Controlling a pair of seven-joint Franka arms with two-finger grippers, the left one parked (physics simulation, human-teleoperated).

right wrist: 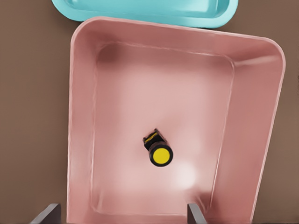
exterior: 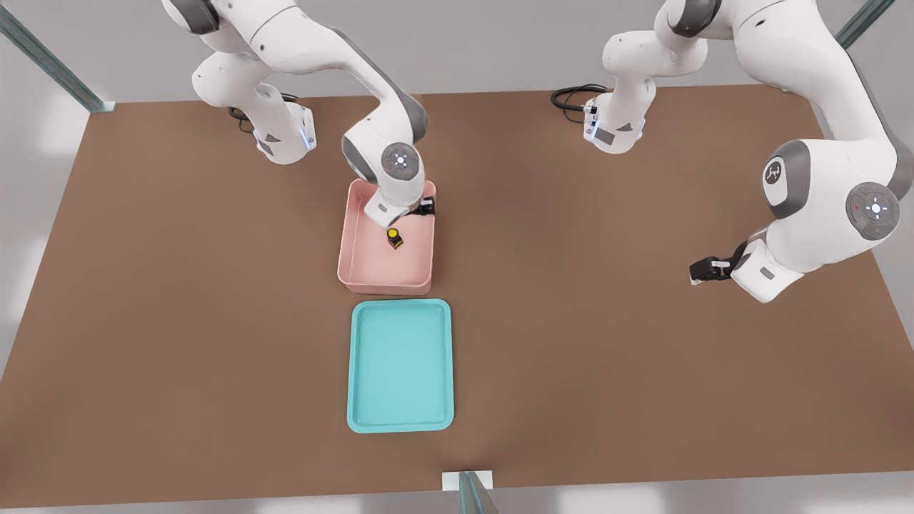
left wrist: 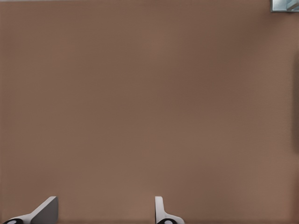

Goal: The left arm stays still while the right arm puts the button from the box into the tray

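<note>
The claw [exterior: 426, 208] hangs over the far part of the box [exterior: 386, 284], above the rim, and it holds nothing. In the right wrist view 2 fingertips [right wrist: 46, 213] show at the edge, well apart from each other, so the claw is open. The gap between them is much wider than the button [right wrist: 159, 150].

The button lies on the floor of the box, about in the middle, tilted on its side with the yellow cap turned up towards the wrist camera. It touches no wall. In the front view it sits just near of the claw, a little to that view's left of it.

The tray [exterior: 357, 371] lies on the bench [exterior: 178, 321] just near of the box, apart from it by a narrow strip of bench. Nothing is in the tray.

So, as I judge it, the task is at its first step: the arm [exterior: 321, 57] is over the box, but the button is not yet grasped. What is left is nearly all: to lower the claw around the button, to close on it, to lift it over the near wall, to carry it to the tray and to release it there.
</note>
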